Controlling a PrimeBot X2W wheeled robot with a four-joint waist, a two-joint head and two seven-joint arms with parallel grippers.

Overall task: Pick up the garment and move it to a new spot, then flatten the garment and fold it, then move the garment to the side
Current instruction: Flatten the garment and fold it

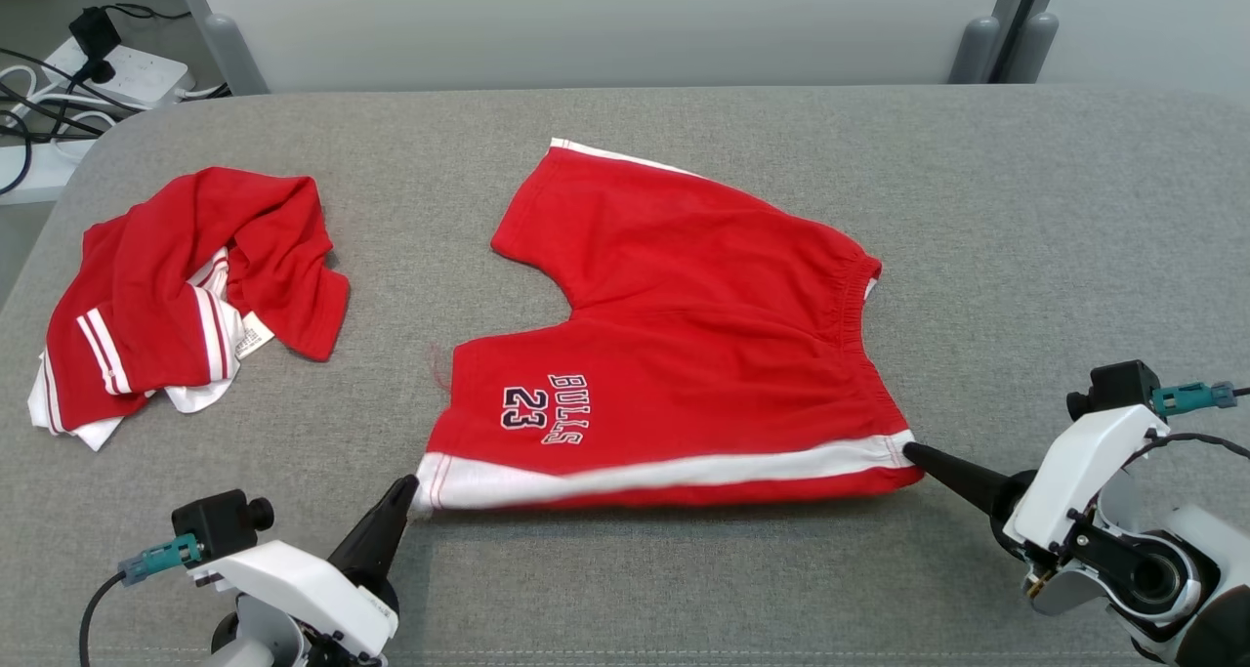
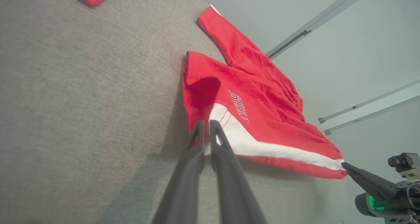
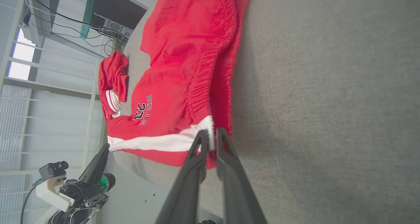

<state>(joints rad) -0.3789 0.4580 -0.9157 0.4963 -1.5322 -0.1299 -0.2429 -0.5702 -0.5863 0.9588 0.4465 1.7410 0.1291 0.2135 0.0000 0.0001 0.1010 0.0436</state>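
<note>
Left hand [image 1: 408, 484] and right hand [image 1: 911, 449] pinched shut, fingertips angled inward

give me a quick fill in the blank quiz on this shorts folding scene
The number printed on the red shorts beside BULLS is ____. The left gripper and the right gripper are each shut on one end of the shorts' ____ stripe. The crumpled garment lies on the robot's ____ side of the shorts.
Missing words: 23; white; left.
</note>
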